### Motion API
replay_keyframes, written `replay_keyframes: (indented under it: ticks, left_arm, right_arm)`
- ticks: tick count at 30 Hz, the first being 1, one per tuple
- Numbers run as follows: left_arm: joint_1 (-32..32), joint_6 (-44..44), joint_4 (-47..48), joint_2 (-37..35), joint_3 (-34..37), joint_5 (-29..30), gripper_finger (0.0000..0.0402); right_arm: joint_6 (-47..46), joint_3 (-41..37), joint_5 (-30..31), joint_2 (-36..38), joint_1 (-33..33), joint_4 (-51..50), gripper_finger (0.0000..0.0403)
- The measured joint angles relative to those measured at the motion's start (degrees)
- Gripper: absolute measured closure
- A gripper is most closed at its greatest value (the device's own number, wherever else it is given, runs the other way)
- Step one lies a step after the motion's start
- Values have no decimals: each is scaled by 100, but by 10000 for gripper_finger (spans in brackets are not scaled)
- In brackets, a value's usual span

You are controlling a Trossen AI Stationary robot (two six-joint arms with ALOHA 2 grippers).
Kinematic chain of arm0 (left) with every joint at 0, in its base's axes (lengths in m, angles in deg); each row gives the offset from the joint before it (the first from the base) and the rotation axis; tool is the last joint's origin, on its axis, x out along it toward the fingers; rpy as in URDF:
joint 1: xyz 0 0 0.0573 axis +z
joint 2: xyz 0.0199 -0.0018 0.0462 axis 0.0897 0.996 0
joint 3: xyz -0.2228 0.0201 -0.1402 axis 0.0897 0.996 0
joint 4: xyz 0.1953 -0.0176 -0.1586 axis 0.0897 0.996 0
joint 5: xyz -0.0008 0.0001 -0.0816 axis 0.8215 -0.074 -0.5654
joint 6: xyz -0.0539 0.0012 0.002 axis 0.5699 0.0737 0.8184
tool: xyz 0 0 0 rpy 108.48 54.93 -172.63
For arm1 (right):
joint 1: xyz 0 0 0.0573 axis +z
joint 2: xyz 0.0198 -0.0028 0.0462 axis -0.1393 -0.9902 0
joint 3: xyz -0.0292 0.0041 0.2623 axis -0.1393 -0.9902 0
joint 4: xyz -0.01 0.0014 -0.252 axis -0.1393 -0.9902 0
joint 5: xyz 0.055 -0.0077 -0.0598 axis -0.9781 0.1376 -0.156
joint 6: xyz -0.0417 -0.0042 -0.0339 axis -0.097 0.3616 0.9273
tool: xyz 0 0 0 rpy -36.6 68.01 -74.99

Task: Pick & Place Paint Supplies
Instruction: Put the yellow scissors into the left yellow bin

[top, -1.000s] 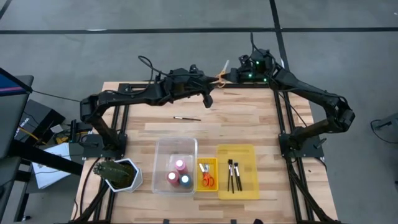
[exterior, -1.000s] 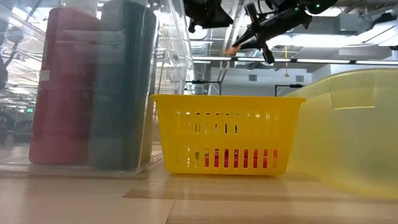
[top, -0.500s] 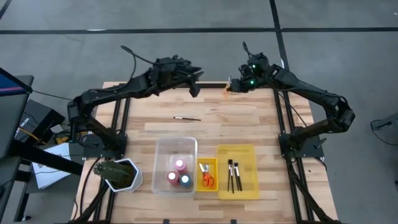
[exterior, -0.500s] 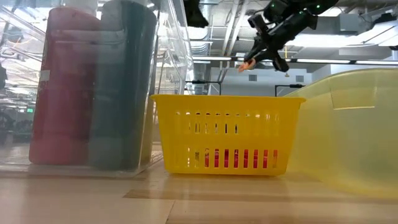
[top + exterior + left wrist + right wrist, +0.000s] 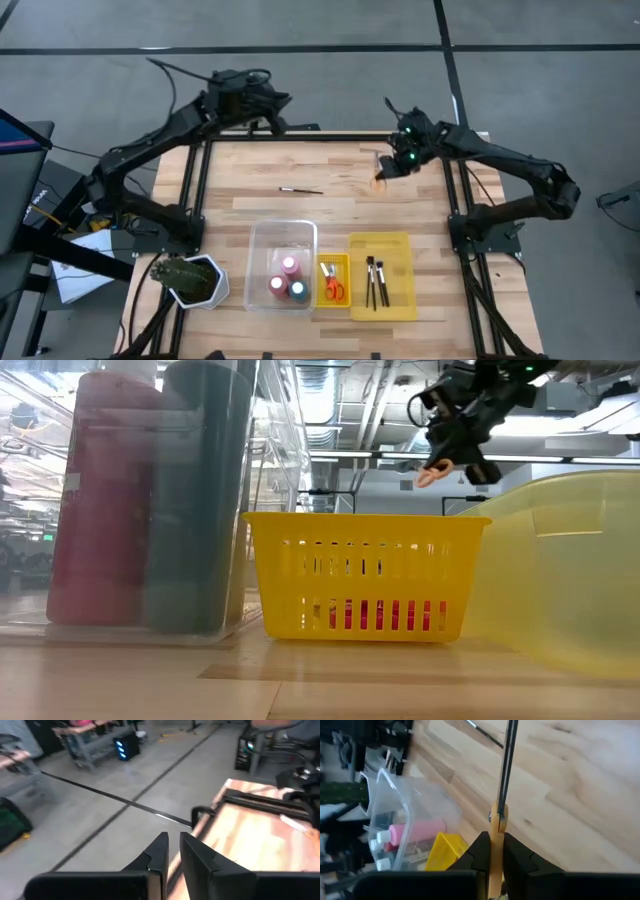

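Note:
My right gripper (image 5: 392,170) hangs over the table's far right part, shut on a pair of orange-handled scissors (image 5: 500,810) whose dark blades (image 5: 508,755) stick up from the fingers. In the low view the scissors (image 5: 432,472) hang high above the yellow basket. My left gripper (image 5: 272,108) is at the table's far edge, left of the middle, shut on nothing (image 5: 173,847). A thin paintbrush (image 5: 300,189) lies flat on the wood. Paint bottles (image 5: 288,280) stand in the clear bin (image 5: 283,240). My right gripper pinches the scissors between its two fingers on the orange part just behind the pivot (image 5: 496,827). The fingers slant down from the far right and lie across the scissors. The blades are closed together and point up and toward the table's far edge, and the scissors are lifted clear.
A small yellow basket (image 5: 333,262) holds another pair of scissors (image 5: 331,288). The yellow bin (image 5: 400,250) beside it holds paintbrushes (image 5: 376,282). A green plant in a white pot (image 5: 188,280) stands at the near left corner. Bare wood lies between the loose brush and the bins.
My left gripper has drawn away from the scissors, going up and toward the table's far left. My right gripper has kept the scissors, come toward the near edge and sunk a little, tipping its fingers down while the blades still point up.

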Motion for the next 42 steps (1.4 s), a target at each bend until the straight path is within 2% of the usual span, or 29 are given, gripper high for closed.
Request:
replay_keyframes:
  ticks: [3, 5, 9, 14, 19, 24, 31, 37, 42]
  left_arm:
    - [290, -1, 160, -231, 122, -644, 375]
    - [465, 14, 24, -475, 456, -1008, 385]
    - [723, 465, -681, -1111, 1542, -1444, 400]
    - [720, 958, -1834, -2019, 3033, -1895, 400]
    - [604, 1698, -2888, -2600, 4231, -2564, 401]
    - [6, 2054, -3268, -2881, 4719, -2810, 401]
    - [-1375, 1617, -3293, -2910, 4721, -2782, 401]
    - [-2235, 1750, -3302, -2962, 4719, -1921, 401]
    - [-2617, 1833, -3412, -2963, 4719, -1449, 401]
  right_arm:
    - [-558, -484, 22, 449, 137, 365, 382]
    - [-1070, -871, 29, 799, 253, 764, 382]
    - [-2309, -1699, 278, 1543, 653, 1743, 382]
    - [-3700, -2365, 1034, 2205, 1657, 2450, 382]
    - [-4480, -2423, 1796, 2278, 2848, 2608, 382]
    - [-4909, -2423, 2142, 2057, 3711, 2799, 382]
    - [-4934, -2423, 2154, 1532, 4428, 3274, 382]
    - [-5104, -2423, 2603, 1041, 5096, 4108, 382]
    - [-5491, -2423, 3104, 551, 5585, 4864, 382]
